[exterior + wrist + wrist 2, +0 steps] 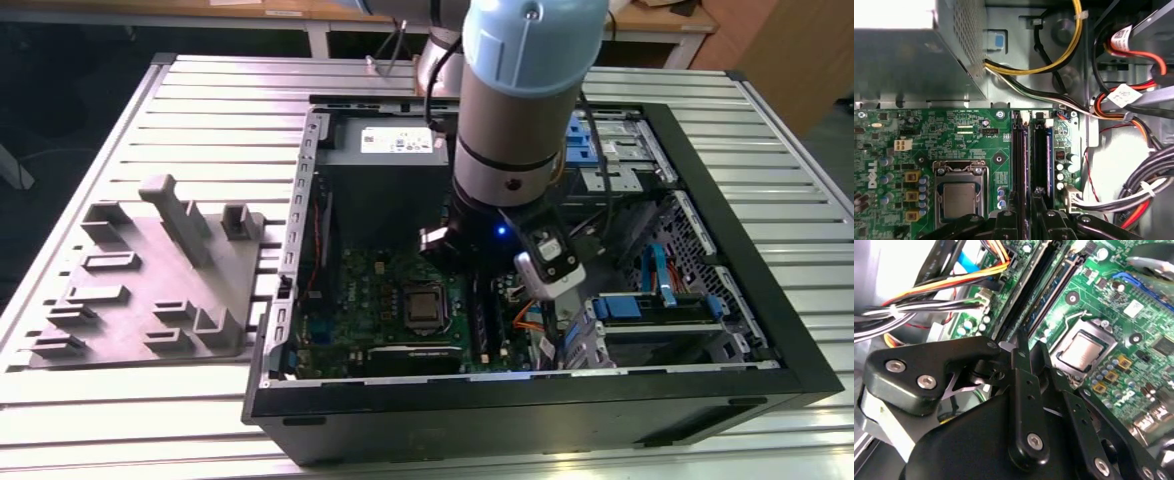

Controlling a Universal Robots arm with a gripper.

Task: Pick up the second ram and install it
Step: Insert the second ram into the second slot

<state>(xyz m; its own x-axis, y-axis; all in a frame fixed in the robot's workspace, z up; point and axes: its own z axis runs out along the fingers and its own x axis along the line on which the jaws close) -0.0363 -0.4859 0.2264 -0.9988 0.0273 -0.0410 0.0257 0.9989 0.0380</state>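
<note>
Checking progress on the second ram install.

- Arm reaches down into the open case [534, 400], which lies on the bench [200, 110]. A grey fixture [147, 280] sits on the bench beside the case, towards the exterior view's left.
- Hand [1026, 217] is low over the motherboard [929, 130], at one end of the memory slots, just beside the CPU [959, 200].
- Both wrist views show two long dark strips side by side in the slots. The strip nearer the CPU runs straight into the hand, so I take it to be the second ram [1023, 150] (a judgement from the alignment, not a certainty). In the second wrist view, the same strip [1051, 302] has a bluish-green tint and leads down to the hand [1031, 345].
- Hand state: I cannot tell whether it is clenched on the ram's end or released. The contact point is hidden behind the hand's own linkage.

Progress, as judged:
- Pickup looks done and the ram is over or in its slot, standing on edge and in line with it.
- I cannot confirm that it is fully seated. The end clips are too small to read.
- Still open: confirmed seating, and the hand clear of the case.
</note>
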